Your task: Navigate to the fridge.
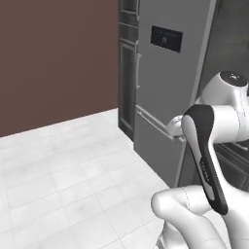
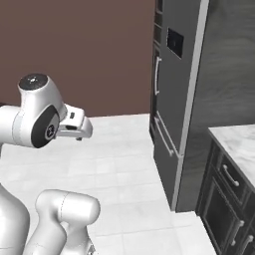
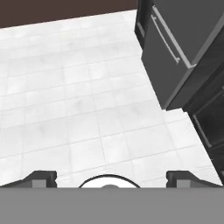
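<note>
The fridge (image 1: 165, 82) is a tall silver-grey steel appliance standing ahead and to the right, with a black display panel (image 1: 167, 38) high on its door. The right base view shows the fridge (image 2: 172, 99) side-on, with a slim vertical handle (image 2: 157, 75) and a lower drawer seam. Its lower drawer and bar handle sit at the top right of the hand view, on the fridge (image 3: 175, 39). My gripper (image 3: 111, 178) hangs over the tiled floor, open, with nothing between its fingertips (image 3: 41, 177). The hand (image 2: 73, 125) is held out in front of the base, well short of the fridge.
A dark tall cabinet (image 1: 127, 73) stands just beyond the fridge against the brown wall (image 1: 58, 58). A dark base cabinet with a marble counter (image 2: 236, 142) and drawers is at the right, next to the fridge. White tiled floor (image 1: 63, 170) stretches open to the left.
</note>
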